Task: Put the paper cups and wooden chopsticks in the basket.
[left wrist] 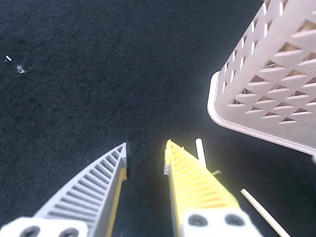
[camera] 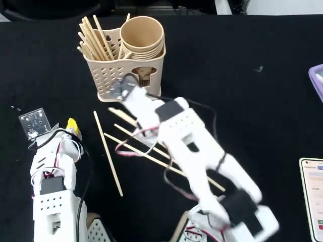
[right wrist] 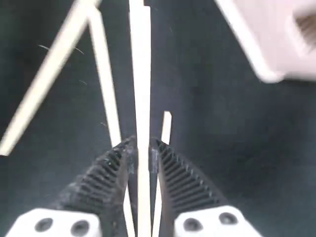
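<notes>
A beige slotted basket [camera: 126,70] stands at the back of the black table, holding stacked paper cups [camera: 142,35] and several wooden chopsticks [camera: 93,40]. More chopsticks [camera: 146,151] lie crossed on the table in front of it, and a single one [camera: 107,151] lies to their left. My right gripper [right wrist: 142,150] is low over this pile, shut on one chopstick [right wrist: 140,74] that runs straight out between its fingers. Beside that stick lie two others [right wrist: 106,98]. My left gripper [left wrist: 146,145] is open over bare cloth at the lower left, near the basket's corner [left wrist: 256,94].
A purple object [camera: 317,78] sits at the right edge. A phone-like device [camera: 313,196] lies at the lower right. Two chopstick ends [left wrist: 200,148] lie beside my left gripper's yellow finger [left wrist: 197,187]. The left part of the table is bare black cloth.
</notes>
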Available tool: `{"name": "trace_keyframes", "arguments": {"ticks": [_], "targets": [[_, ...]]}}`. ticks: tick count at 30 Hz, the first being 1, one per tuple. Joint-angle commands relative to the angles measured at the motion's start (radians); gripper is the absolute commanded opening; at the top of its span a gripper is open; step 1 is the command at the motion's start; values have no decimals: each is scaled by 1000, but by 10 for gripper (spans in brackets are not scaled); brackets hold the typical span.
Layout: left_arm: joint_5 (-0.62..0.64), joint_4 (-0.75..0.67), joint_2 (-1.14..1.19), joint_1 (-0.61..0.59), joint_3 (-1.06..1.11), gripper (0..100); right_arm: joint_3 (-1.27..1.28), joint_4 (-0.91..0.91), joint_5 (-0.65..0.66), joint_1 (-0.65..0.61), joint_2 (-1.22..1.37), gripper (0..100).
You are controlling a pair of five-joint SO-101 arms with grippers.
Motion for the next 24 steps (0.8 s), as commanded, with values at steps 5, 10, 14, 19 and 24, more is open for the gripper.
{"name": "trace_keyframes", "arguments": {"ticks": [5,10,14,19,24], "targets": [[-8,-20,-15,5,-10,134,-194,-138,-28,-78,-269,11],[-8,-20,-15,5,-10,134,-206,-471,-92,-81,-234,11],[-8,-20,-15,5,-10,134,-206,-833,-190,-81,-196,11],[-8,-20,-15,5,-10,134,-259,-1076,-224,-77,-110,11],[-8,-20,-15,5,-10,134,-390,-1163,-216,-75,51,11]]}}
